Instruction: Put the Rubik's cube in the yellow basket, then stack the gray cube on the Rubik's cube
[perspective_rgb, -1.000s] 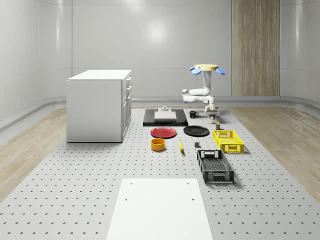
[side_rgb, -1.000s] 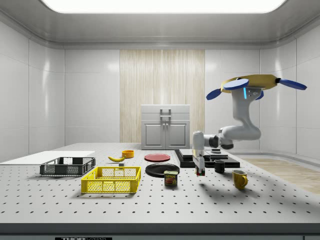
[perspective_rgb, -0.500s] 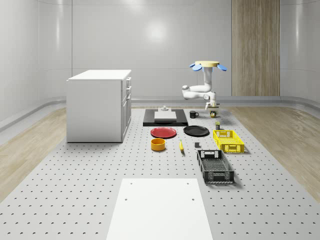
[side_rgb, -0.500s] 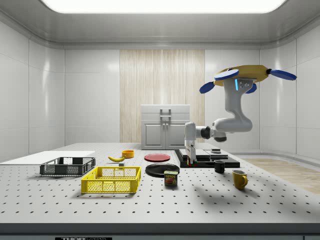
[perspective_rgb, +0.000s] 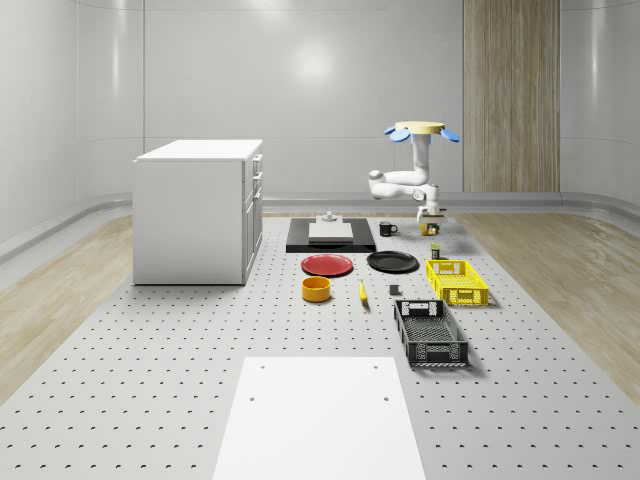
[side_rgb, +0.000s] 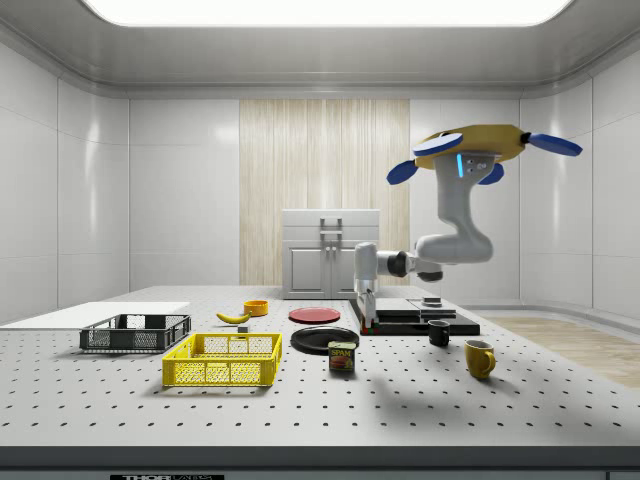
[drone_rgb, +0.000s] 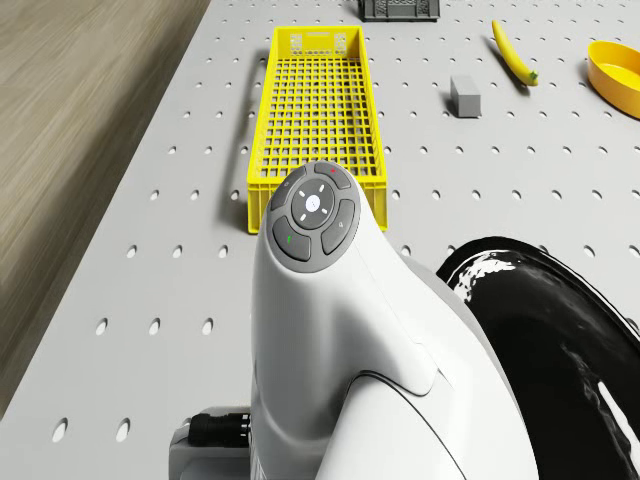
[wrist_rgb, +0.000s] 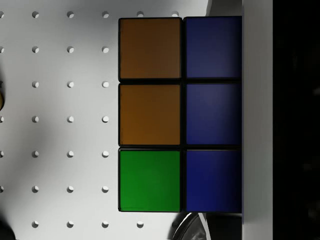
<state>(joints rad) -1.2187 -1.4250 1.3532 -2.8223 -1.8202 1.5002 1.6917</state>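
The drone (perspective_rgb: 421, 130) hovers over the table's back right, behind the yellow basket (perspective_rgb: 457, 281). Its arm hangs down, and the gripper (perspective_rgb: 433, 226) is shut on the Rubik's cube (wrist_rgb: 180, 115), held a little above the table. In the wrist view the cube shows orange, green and blue squares. In the side view the gripper (side_rgb: 366, 320) hangs over the bare table beside the black plate, to the right of the yellow basket (side_rgb: 222, 360). The drone view has the arm above the near end of the empty yellow basket (drone_rgb: 315, 100). The small gray cube (drone_rgb: 466, 96) lies on the table beside the basket.
A black plate (drone_rgb: 540, 330) lies right beside the arm. A black basket (perspective_rgb: 430, 332), banana (drone_rgb: 513, 52), orange bowl (perspective_rgb: 316, 288) and red plate (perspective_rgb: 327, 264) lie nearer the front. Spam can (side_rgb: 342, 356), yellow mug (side_rgb: 479, 358) and black mug (side_rgb: 438, 332) stand nearby. A white cabinet (perspective_rgb: 195, 210) stands at the left.
Drone and arm have moved toward the side view's left. The gripper has risen a little, carrying the Rubik's cube from near the mugs to over the bare table beside the black plate.
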